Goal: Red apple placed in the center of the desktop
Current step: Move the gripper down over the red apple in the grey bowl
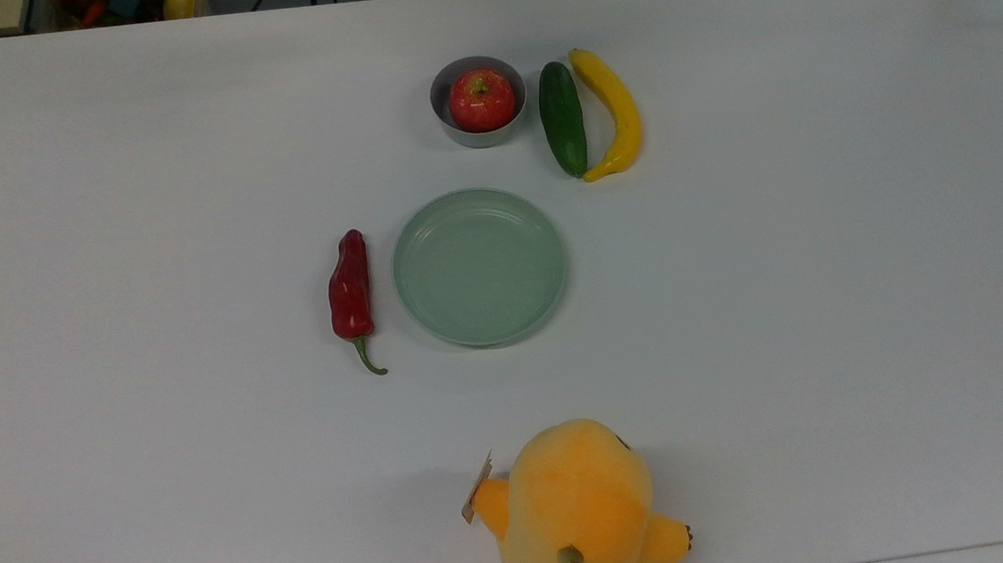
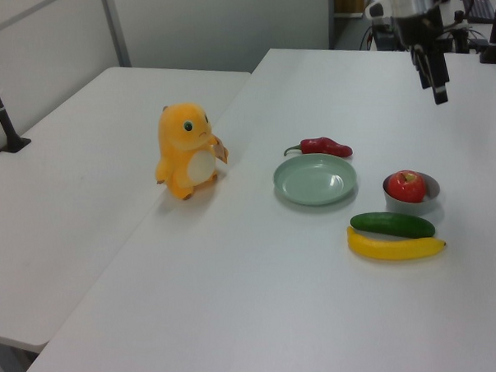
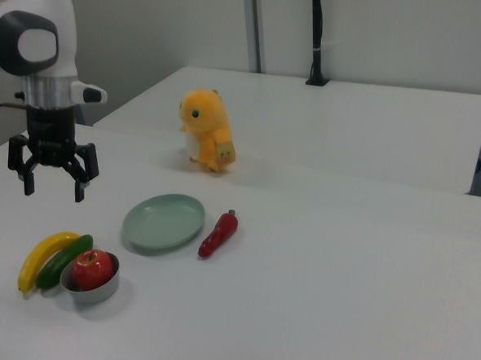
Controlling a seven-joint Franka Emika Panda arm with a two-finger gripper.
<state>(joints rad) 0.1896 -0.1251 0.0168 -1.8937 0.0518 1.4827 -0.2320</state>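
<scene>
Red apple: the red apple (image 1: 481, 99) sat in a small grey bowl (image 1: 451, 127) toward the far edge of the desktop (image 1: 825, 292) in the top view; stem dimple up; nothing gripped it.
Bowl's neighbours: a green cucumber (image 1: 562, 117) lay just beside the bowl on the top view's right; a yellow banana (image 1: 616, 111) lay against the cucumber's far side.
Centre of the desktop: a pale green plate (image 1: 480, 266) occupied it; a red chili pepper (image 1: 351, 287) lay just beside the plate on the top view's left, green stem pointing to the near edge.
Plush toy: an orange plush toy (image 1: 577, 506) stood at the near edge in the top view, well apart from the plate.
Gripper: the gripper (image 3: 51, 188) hung in the air above the desktop, pointing down, beyond the banana and bowl in the right view; its jaws stood wide apart, holding nothing; in the left view it (image 2: 438, 94) hovered above and behind the apple (image 2: 406, 186).
</scene>
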